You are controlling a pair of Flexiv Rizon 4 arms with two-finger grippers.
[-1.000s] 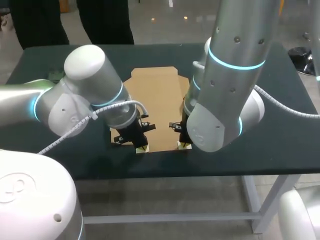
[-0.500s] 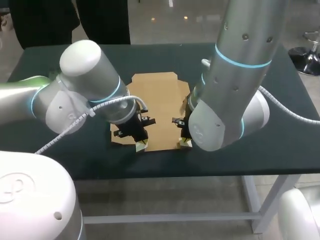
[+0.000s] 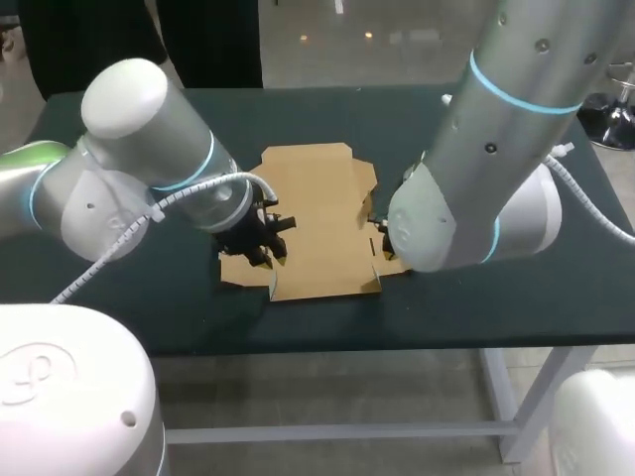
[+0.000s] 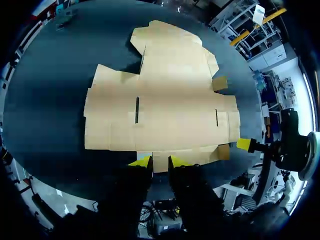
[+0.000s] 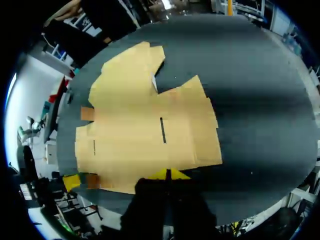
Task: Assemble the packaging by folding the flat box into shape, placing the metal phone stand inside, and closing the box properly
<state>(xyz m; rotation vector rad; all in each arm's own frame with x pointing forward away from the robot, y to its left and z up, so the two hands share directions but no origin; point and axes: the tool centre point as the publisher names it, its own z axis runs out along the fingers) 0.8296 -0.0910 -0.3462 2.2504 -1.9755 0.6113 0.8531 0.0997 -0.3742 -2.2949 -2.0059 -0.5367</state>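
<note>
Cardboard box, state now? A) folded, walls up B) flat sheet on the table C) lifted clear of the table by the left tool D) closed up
B: the cardboard box lies spread out as a flat sheet on the table, with no walls raised in any view.

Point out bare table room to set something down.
Bare: table right of the flat box, and the strip behind it at the far edge. Crowded: the box's near edge, where left gripper and right gripper sit.
</note>
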